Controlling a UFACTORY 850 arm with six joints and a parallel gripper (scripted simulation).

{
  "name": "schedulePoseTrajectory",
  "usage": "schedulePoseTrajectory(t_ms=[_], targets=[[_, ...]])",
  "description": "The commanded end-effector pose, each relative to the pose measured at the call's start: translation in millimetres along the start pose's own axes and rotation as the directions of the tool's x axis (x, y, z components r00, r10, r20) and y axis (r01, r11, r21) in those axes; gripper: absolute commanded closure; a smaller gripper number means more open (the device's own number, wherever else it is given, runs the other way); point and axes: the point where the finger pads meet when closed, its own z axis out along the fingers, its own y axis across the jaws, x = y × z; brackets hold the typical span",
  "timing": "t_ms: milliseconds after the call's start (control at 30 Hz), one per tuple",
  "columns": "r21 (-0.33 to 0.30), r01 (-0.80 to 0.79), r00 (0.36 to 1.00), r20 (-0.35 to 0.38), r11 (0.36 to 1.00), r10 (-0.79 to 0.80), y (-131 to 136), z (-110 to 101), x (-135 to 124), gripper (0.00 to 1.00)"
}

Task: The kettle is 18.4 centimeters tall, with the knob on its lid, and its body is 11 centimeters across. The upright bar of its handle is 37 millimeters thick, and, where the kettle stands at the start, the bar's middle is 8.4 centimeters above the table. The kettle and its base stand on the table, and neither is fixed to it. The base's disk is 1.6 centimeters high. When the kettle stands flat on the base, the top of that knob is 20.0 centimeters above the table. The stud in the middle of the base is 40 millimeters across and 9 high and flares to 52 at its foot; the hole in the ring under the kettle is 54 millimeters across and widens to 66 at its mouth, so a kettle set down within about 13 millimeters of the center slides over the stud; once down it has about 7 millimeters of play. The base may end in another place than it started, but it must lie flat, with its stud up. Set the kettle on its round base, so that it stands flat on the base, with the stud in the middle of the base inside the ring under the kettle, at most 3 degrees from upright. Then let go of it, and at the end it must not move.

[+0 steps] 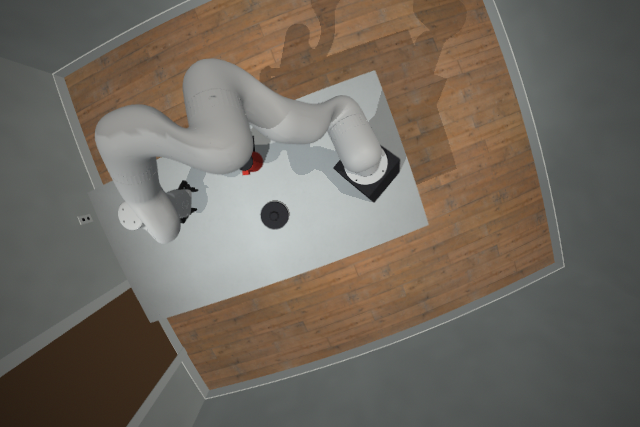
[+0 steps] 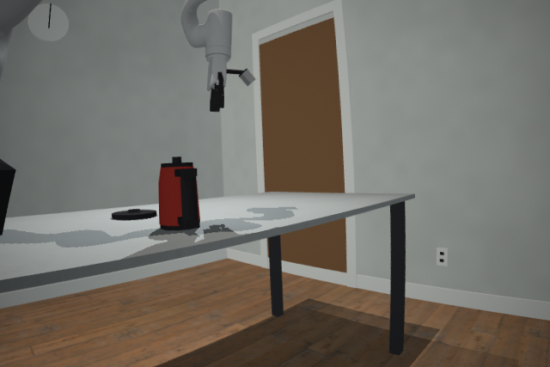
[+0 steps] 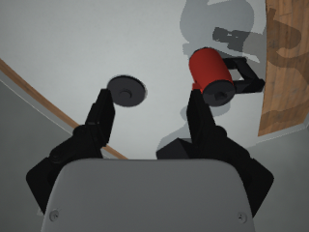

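Observation:
The red kettle (image 2: 178, 194) with a black handle and lid knob stands upright on the grey table. It also shows in the wrist view (image 3: 210, 75) and, mostly hidden under the arm, in the overhead view (image 1: 253, 162). The black round base (image 2: 133, 214) lies flat on the table apart from the kettle, in the overhead view (image 1: 274, 214) and in the wrist view (image 3: 126, 91). My gripper (image 2: 216, 103) hangs high above the table, to the side of the kettle, open and empty. Its fingers show in the wrist view (image 3: 150, 112).
The arm's black mount (image 1: 368, 173) stands on the table's far end. A brown door (image 2: 302, 141) is in the wall behind the table. The table edge (image 2: 310, 216) runs close to the kettle's side.

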Motion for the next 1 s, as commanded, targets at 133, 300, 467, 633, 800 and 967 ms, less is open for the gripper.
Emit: schedulePoseTrajectory(t_ms=[133,300,467,633,800,967], targets=[[-0.004,-0.18,0.983,-0.02,0.984,0.18,34.0,6.2,-5.3,0.19],[-0.004,-0.32,0.947,-0.028,0.947,0.32,60.8,12.2,-12.7,0.19],[-0.001,-0.453,0.891,-0.034,0.891,0.453,87.0,18.0,-22.1,0.19],[0.003,-0.552,0.833,-0.038,0.834,0.551,106.9,22.5,-30.9,0.19],[0.007,-0.64,0.767,-0.041,0.768,0.64,125.6,26.7,-40.6,0.19],[0.014,-0.736,0.676,-0.043,0.677,0.735,147.0,31.7,-53.5,0.19]])
